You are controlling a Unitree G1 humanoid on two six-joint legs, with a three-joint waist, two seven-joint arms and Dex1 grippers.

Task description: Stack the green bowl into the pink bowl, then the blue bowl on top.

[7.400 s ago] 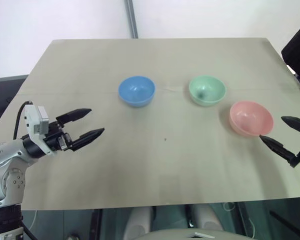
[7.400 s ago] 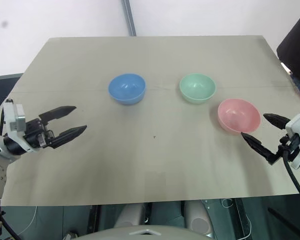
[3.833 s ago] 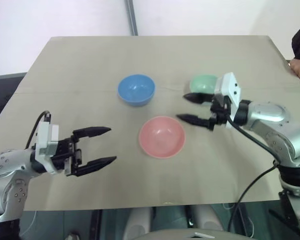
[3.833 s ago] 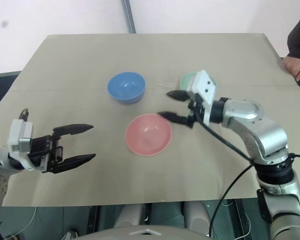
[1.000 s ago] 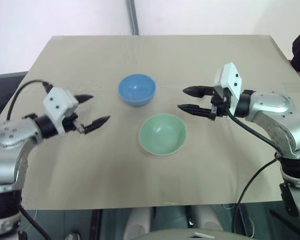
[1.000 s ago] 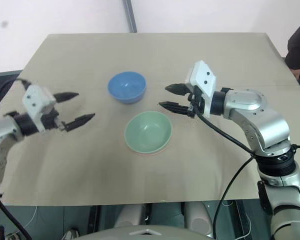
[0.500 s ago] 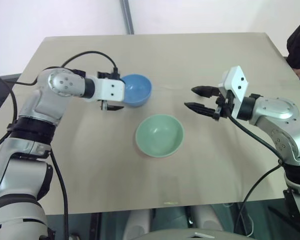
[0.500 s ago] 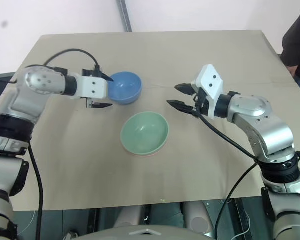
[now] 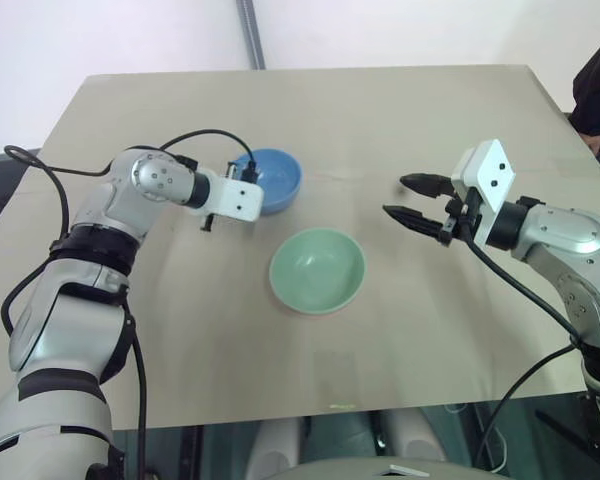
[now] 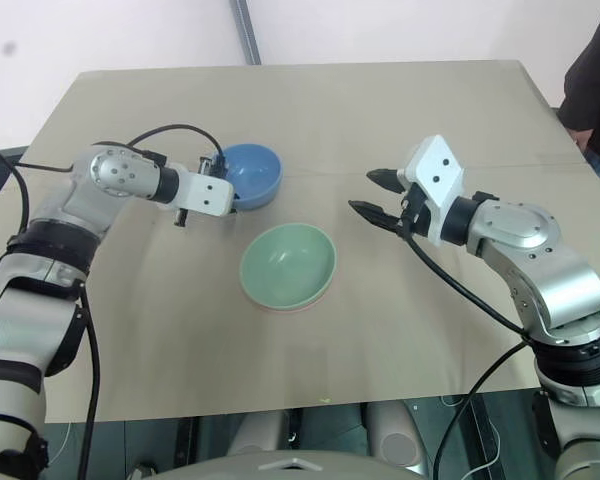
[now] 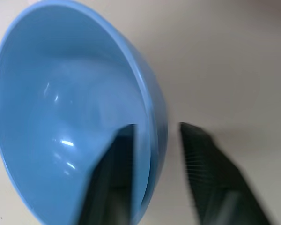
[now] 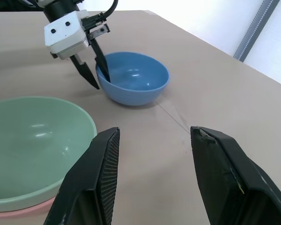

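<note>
Left gripper (image 12: 92, 65) is open astride the blue bowl's (image 9: 276, 181) near-left rim, one finger inside and one outside, with the bowl sitting on the table (image 9: 400, 110) behind the stack. Green bowl (image 9: 317, 271) is nested in the pink bowl (image 12: 25, 212), only a pink rim showing under it, mid-table. Right gripper (image 9: 412, 198) hangs to the right of the stack, fingers apart and empty.

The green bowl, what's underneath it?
The green bowl sits nested in the pink bowl. Just a thin pink edge peeks out below its rim; the rest of the pink bowl is covered.
</note>
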